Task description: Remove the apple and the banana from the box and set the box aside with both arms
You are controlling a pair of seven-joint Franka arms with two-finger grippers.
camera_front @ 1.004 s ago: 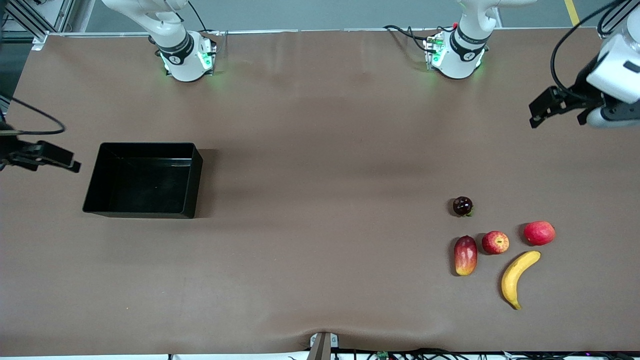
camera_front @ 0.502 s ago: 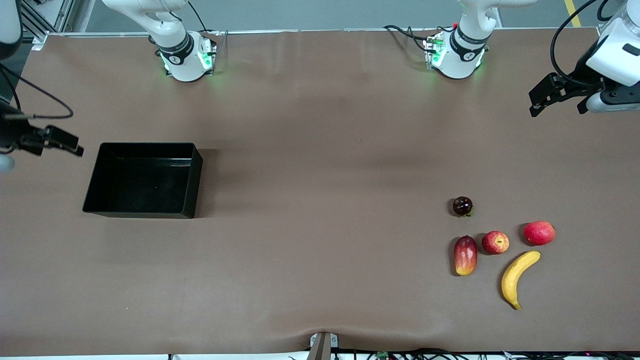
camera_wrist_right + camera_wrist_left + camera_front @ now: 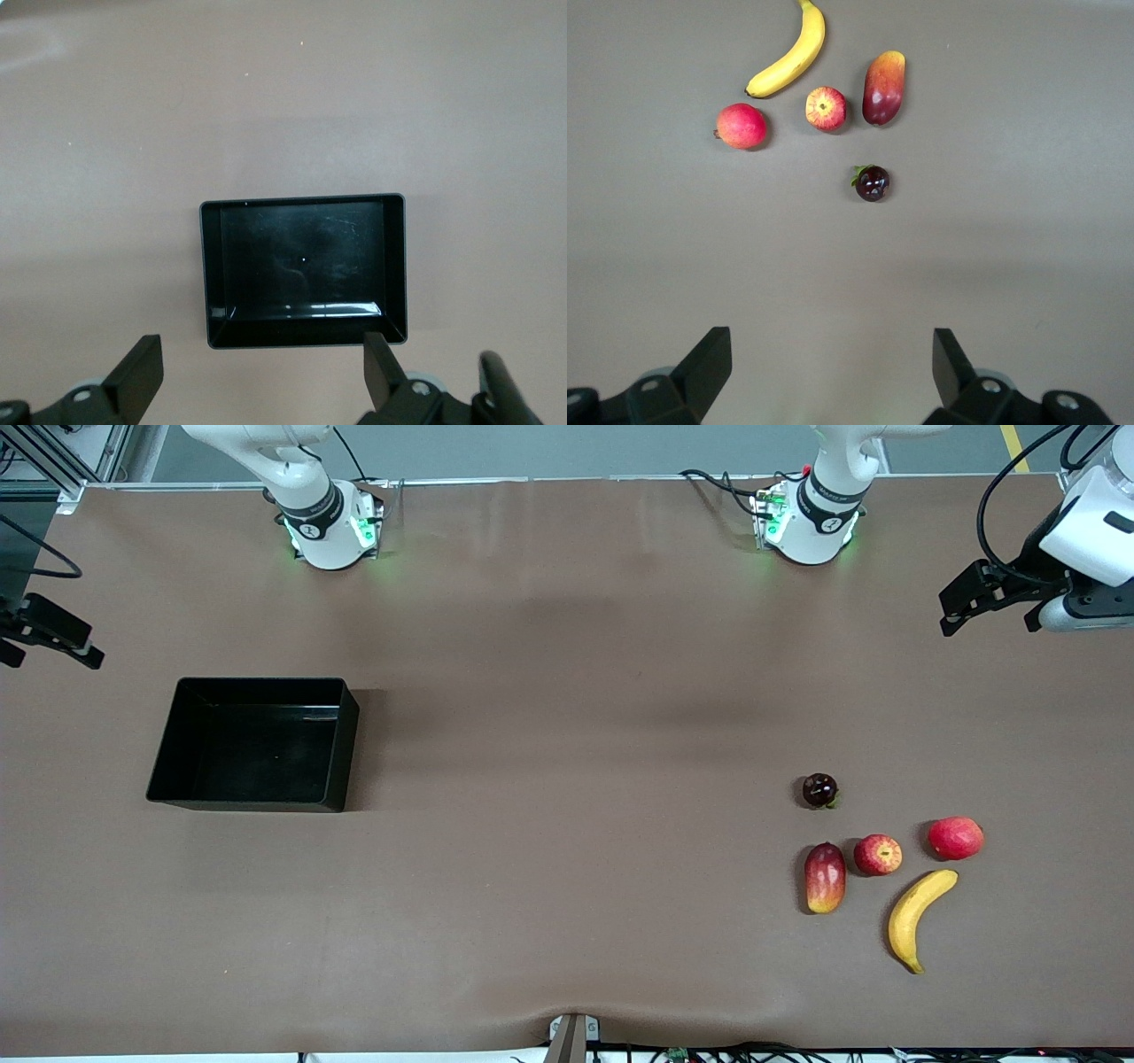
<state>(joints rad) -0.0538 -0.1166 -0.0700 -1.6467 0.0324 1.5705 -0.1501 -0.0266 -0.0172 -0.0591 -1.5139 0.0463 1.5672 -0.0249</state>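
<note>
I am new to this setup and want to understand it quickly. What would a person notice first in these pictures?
First, the black box at the right arm's end of the table, with nothing in it. Then the fruits at the left arm's end: the banana lies nearest the front camera, the apple just farther back. The left gripper and the right gripper hang open, holding nothing.

The surface (image 3: 567, 797) is a plain matte brown. The box (image 3: 254, 743) is black all over, with a glossy inside that catches pale glints. The banana (image 3: 917, 919) is yellow. The apple (image 3: 877, 855) is red with yellow streaks. The oblong fruit (image 3: 825, 878) shades from red to yellow. Another round fruit (image 3: 955, 838) is pinkish red, and the smallest fruit (image 3: 819, 790) is dark maroon with a bit of green. Both arms are white, with a black left hand (image 3: 990, 599) and a black right hand (image 3: 51, 638).
</note>
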